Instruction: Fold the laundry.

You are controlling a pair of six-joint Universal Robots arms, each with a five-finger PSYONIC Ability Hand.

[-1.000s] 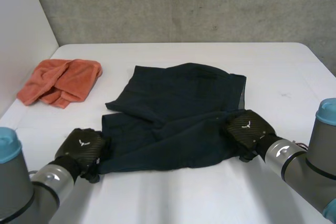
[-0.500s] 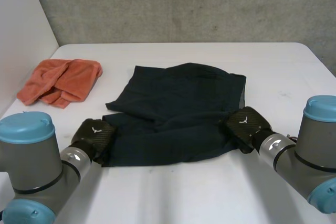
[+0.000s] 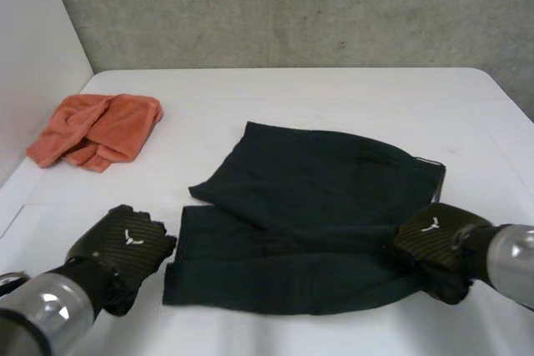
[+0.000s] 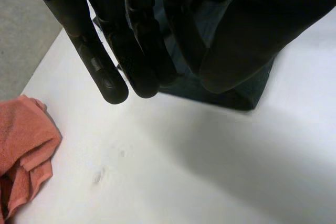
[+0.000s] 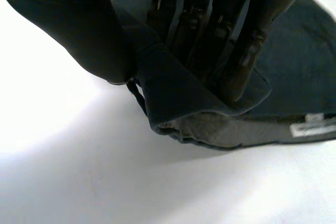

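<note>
Dark cloth (image 3: pixel 309 206) edge pinched by R robot hand (image 3: pixel 434 239).

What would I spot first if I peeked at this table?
The big dark shorts spread across the middle of the white table catch the eye first. The right hand pinches their near corner on its side between thumb and fingers. The left hand is closed beside the other near corner, and a crumpled orange towel lies at the table's far left.
</note>
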